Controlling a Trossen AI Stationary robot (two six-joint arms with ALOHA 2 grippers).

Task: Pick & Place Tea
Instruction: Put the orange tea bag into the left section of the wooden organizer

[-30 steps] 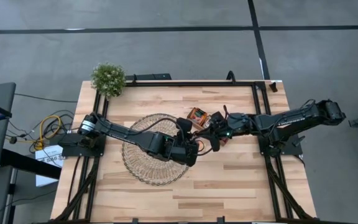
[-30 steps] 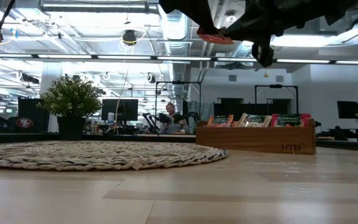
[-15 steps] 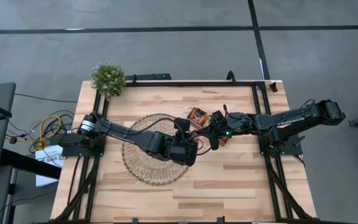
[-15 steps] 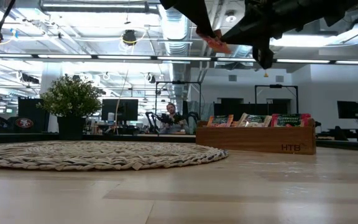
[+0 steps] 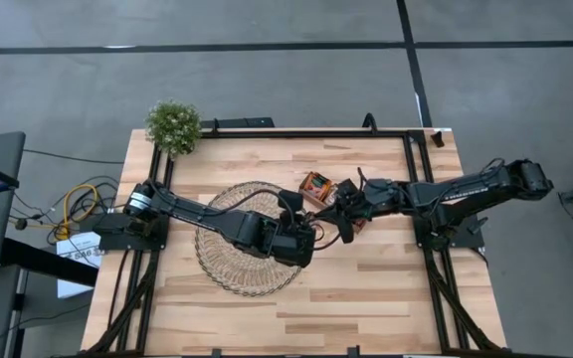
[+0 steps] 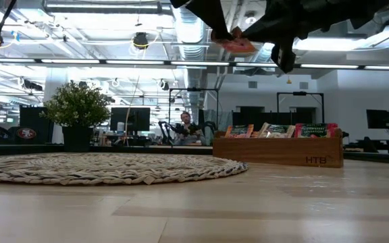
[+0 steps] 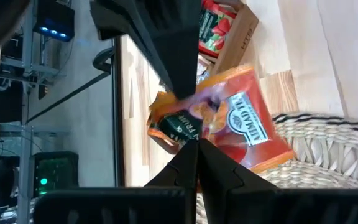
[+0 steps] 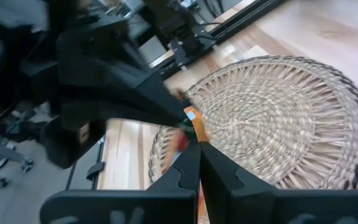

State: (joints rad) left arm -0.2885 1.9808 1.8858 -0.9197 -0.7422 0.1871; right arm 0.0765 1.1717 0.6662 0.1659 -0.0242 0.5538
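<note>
You have both pincers clenched on one small flat red-orange tea sachet [image 7: 229, 127], held in the air just beside the round woven wicker mat [image 5: 229, 267] on the side facing the brown wooden compartment tray [image 6: 279, 151]. The left pincer [image 7: 194, 144] pinches one edge of the sachet; the right pincer [image 8: 194, 144] pinches the opposite edge, so the two meet tip to tip. More sachets stand upright in that tray, well below the held one. The mat lies flat on the pale wooden tabletop [image 5: 366, 288].

Overhead view straight down, low view level across table [image 6: 262, 202], wrist views close
</note>
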